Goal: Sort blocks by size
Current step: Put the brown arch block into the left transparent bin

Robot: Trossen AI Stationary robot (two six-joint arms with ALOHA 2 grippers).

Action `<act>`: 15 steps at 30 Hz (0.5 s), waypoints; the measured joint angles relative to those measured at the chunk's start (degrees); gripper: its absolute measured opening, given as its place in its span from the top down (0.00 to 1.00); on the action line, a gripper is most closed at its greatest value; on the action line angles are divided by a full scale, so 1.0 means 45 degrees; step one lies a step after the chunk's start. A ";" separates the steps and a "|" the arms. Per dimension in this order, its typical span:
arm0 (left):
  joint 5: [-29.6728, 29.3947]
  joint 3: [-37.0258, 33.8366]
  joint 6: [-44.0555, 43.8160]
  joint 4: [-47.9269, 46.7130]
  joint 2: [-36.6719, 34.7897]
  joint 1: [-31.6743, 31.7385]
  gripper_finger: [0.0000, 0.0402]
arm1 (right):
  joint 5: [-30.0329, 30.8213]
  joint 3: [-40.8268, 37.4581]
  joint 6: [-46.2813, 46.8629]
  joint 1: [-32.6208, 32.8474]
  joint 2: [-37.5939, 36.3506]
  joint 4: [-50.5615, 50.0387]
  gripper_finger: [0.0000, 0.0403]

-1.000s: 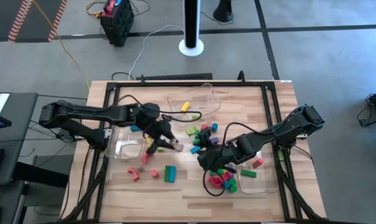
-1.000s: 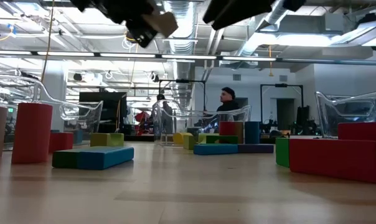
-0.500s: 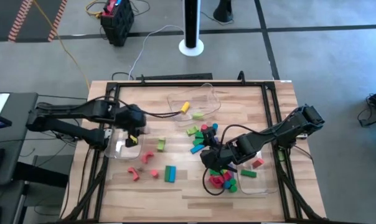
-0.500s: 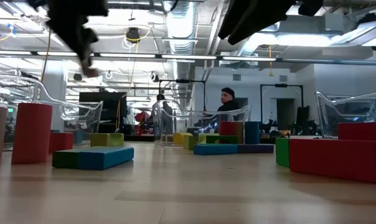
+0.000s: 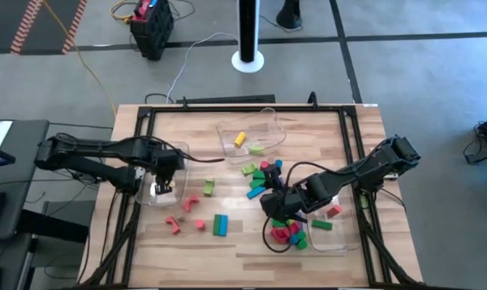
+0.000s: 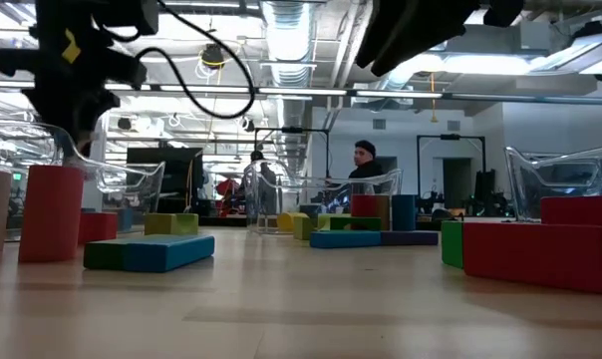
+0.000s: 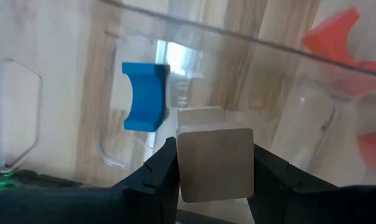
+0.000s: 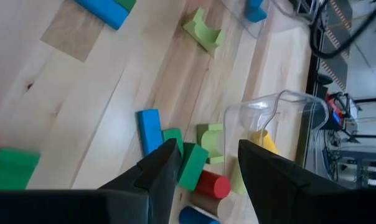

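Your left hand [image 7: 214,171] sits over the clear bin [image 5: 147,196] at the bench's [image 5: 243,246] left edge, fingers clamped on a plain wood-coloured cube [image 7: 215,158]. A cube, so no long axis; one flat face is square-on to the wrist cam. Inside that bin: 1 blue arch block [image 7: 144,96], lying flat with its notch facing away from the cube.

Your right hand [image 8: 203,163] hovers mid-bench above the main cluster, fingers parted, nothing between them. Under it, wrist cam shows 1 blue bar [image 8: 150,130], 1 red cylinder [image 8: 213,184] standing on end, and a light-green arch [image 8: 204,29] farther off.

High view, loose on the bench: a green-and-blue bar pair [image 5: 220,225] side by side, long axes running front-to-back; 3 red pieces near them. Rear bin [image 5: 269,122] holds 2: 1 yellow, 1 light green. Right bin [image 5: 345,242]: 1 green bar [image 5: 322,225], lengthwise across the bench, and 1 red block. The central cluster is too jumbled to count.
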 joint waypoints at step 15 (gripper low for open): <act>-0.0030 -0.0570 -0.0197 0.0592 -0.0005 0.0000 0.60 | -0.0015 0.0000 0.0794 0.0000 0.0000 -0.0469 0.50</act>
